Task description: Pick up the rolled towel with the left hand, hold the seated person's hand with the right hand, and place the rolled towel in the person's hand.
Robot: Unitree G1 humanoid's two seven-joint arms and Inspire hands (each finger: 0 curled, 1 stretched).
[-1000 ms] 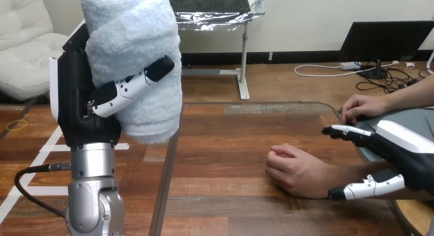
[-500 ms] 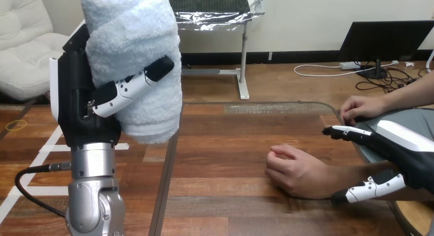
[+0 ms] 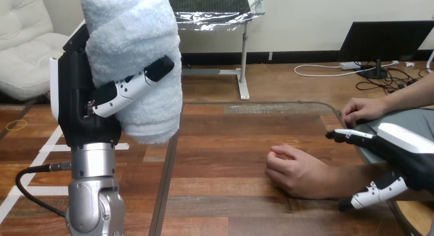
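My left hand (image 3: pixel 84 110) is raised at the view's left, upright, with its thumb and fingers curled round a rolled light-blue towel (image 3: pixel 134 62) that stands on end above the table's left edge. The person's hand (image 3: pixel 297 170) rests loosely curled on the table at centre right. My right hand (image 3: pixel 404 156) is open at the right edge, straddling the person's forearm: the fingers (image 3: pixel 353 137) reach out above it and the thumb (image 3: pixel 376 192) lies on its near side. I cannot tell whether it touches the forearm.
The wooden table (image 3: pixel 230 144) has a rounded far right corner. The person's other hand (image 3: pixel 364 110) rests by that corner, just beyond my right fingers. Bare tabletop lies between the towel and the person's curled hand.
My right hand has drawn back slightly to the right and lowered, its thumb dropping toward the near side of the forearm. The left hand with the towel and the person's hands have stayed put.
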